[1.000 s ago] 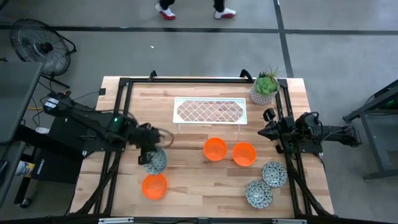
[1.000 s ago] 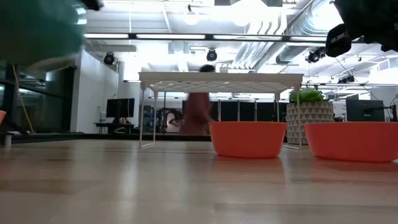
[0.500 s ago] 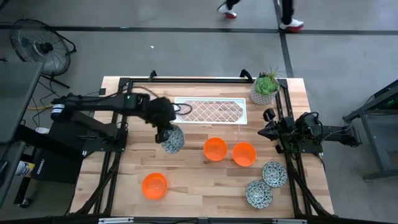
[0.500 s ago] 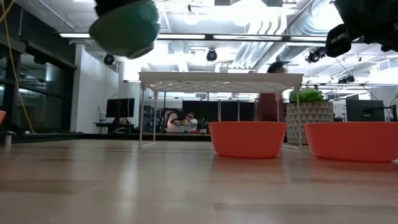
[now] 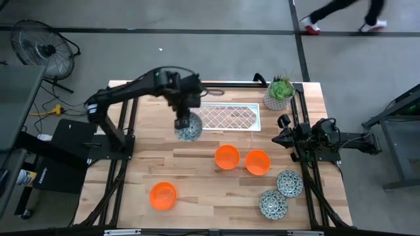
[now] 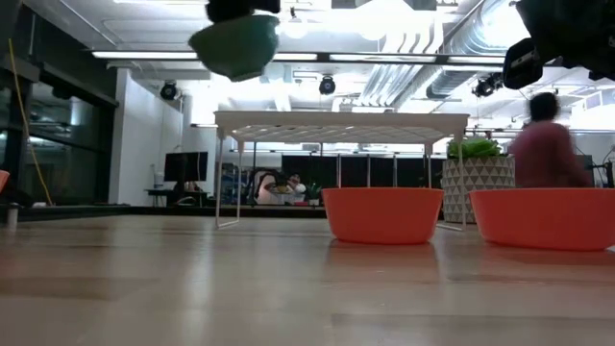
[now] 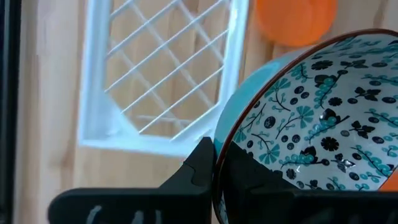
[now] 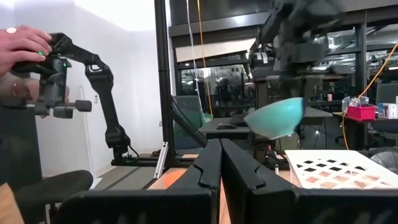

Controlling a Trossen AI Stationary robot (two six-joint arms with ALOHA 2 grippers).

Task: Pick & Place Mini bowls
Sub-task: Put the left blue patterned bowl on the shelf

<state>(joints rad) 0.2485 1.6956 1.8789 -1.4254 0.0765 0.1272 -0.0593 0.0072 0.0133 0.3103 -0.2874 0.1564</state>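
- Patterned mini bowl is up in the air over the white wire rack's 9 o'clock end.
- Left gripper pinches just its rim, so it could slip or tip.
- Right gripper waits at 3 o'clock, fingers together.

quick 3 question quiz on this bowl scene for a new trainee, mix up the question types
1. True or false: the left gripper holds a patterned bowl in the air.
2. How many orange bowls sit on the table?
3. The carried bowl is nearest which end of the white wire rack? A) the left arm's end B) the plant pot's end

Key: 1 true. 2 three. 3 A.
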